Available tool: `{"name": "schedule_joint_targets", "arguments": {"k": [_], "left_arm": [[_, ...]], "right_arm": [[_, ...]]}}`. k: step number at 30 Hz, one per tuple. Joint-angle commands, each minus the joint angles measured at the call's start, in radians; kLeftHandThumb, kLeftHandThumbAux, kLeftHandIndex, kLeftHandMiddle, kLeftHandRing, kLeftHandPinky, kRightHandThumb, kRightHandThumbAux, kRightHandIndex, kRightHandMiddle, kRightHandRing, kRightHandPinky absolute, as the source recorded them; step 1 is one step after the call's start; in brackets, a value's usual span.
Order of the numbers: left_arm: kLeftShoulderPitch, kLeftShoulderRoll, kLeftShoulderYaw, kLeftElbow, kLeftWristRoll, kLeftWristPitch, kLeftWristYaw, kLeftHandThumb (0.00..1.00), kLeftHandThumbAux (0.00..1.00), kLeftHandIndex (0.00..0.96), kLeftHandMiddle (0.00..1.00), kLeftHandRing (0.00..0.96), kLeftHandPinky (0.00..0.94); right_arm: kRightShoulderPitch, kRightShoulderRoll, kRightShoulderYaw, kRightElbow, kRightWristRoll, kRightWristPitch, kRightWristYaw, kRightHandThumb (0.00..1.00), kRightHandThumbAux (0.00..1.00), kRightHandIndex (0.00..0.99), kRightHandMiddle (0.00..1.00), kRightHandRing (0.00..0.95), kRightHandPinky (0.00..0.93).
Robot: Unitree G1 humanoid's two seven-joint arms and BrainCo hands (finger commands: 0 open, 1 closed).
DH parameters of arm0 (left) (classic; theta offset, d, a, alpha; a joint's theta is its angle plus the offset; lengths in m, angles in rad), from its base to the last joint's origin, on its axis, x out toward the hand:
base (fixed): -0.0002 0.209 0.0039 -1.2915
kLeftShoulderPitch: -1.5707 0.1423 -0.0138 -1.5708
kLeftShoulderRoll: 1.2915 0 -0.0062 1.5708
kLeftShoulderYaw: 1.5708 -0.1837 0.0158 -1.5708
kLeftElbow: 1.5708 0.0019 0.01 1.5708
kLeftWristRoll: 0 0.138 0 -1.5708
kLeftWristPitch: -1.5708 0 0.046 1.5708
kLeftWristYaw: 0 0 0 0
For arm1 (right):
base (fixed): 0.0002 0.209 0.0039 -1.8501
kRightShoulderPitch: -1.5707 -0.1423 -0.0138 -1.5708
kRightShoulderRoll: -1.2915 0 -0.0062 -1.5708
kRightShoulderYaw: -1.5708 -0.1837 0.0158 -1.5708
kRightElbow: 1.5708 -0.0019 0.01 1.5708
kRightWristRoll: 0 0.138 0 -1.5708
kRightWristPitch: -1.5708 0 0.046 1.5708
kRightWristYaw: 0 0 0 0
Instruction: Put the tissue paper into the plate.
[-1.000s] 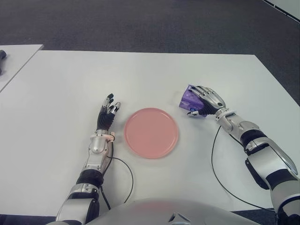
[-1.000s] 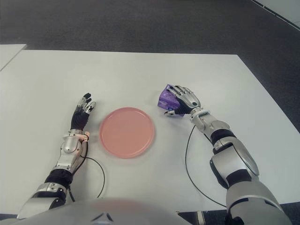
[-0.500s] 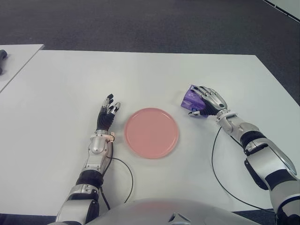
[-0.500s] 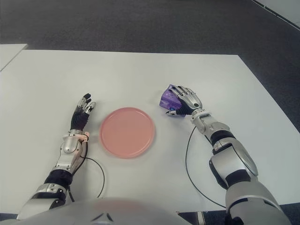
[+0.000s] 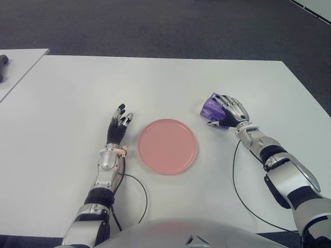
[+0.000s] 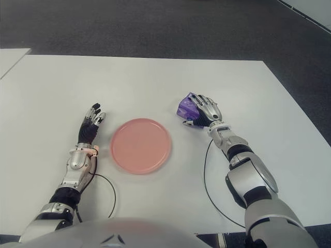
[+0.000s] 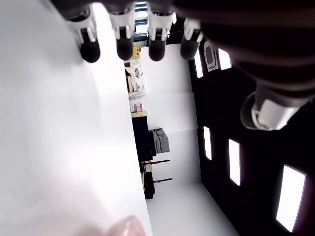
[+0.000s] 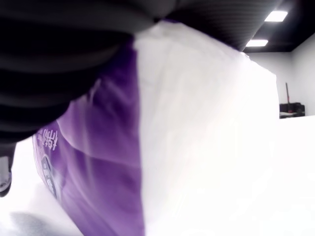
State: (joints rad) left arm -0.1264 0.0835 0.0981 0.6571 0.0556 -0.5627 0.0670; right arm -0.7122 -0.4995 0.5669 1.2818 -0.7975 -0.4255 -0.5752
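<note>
R hand (image 5: 230, 112) open over purple tissue pack (image 5: 211, 108), on white table (image 5: 155, 82) just right of pink plate (image 5: 167, 145), not touching it. L hand (image 5: 118, 126) left of plate, fingers straight, spread, holding nothing.

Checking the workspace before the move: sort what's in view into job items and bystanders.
Job: purple tissue pack, under the open right hand, not yet grasped; empty pink plate on the white table.
Bystanders: left hand, open, left of the plate; dark object on the side table.
</note>
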Motion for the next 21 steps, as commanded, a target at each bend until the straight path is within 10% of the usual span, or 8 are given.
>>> {"name": "schedule_joint_targets", "arguments": {"k": [1,11,21], "left_arm": [[0.036,-0.003,-0.006,0.029,0.005,0.013,0.005,0.000,0.435,0.000,0.000,0.000,0.000],[0.039,0.002,-0.002,0.037,-0.003,0.010,-0.006,0.000,0.440,0.000,0.000,0.000,0.000],[0.041,0.010,-0.005,0.034,0.006,-0.002,-0.001,0.000,0.430,0.000,0.000,0.000,0.000]], "right_arm": [[0.075,0.097,-0.003,0.042,0.022,0.072,0.025,0.272,0.543,0.057,0.112,0.126,0.205],[0.104,0.165,-0.004,0.074,0.036,0.144,-0.056,0.799,0.662,0.393,0.478,0.612,0.515],[0.117,0.158,-0.004,0.060,0.046,0.083,-0.069,0.986,0.657,0.471,0.533,0.547,0.444]]}}
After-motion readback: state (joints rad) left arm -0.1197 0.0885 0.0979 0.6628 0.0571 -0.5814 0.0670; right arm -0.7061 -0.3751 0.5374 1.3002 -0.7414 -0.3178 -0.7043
